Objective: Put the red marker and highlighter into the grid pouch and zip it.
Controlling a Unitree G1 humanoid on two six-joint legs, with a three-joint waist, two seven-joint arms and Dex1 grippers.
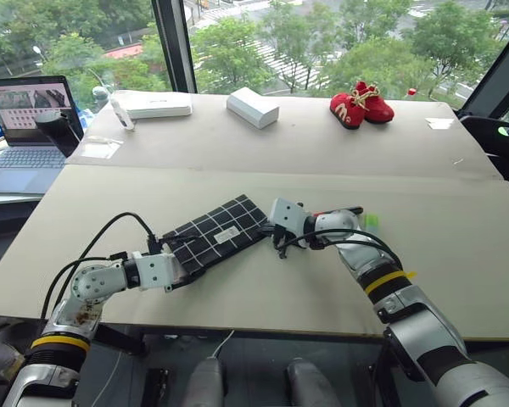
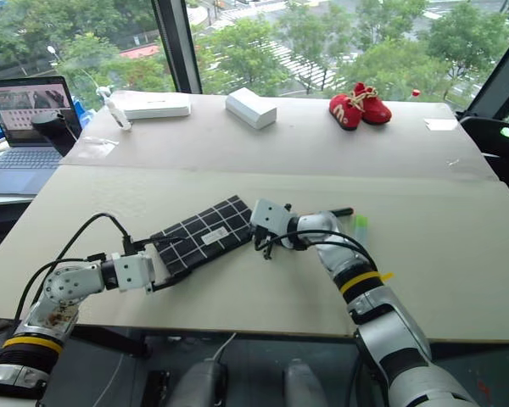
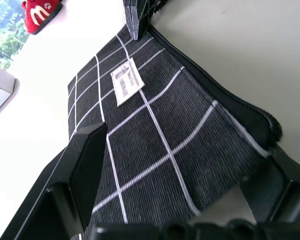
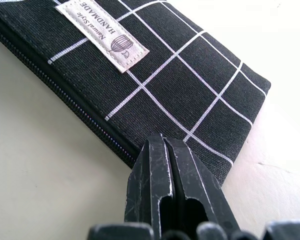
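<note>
Though zipped, the grid pouch point(image 1: 219, 234) lies flat.

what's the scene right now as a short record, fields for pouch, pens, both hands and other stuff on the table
grid pouch: flat on the table, white label up
left hand: open, one finger on each side of the pouch's near end
right hand: shut, tips at the pouch's zipper edge, at the corner
highlighter: on the table beside the right forearm, outside the pouch
red marker: black tip shows by the right forearm, outside the pouch
other items: red shoes, white boxes, laptop
</note>
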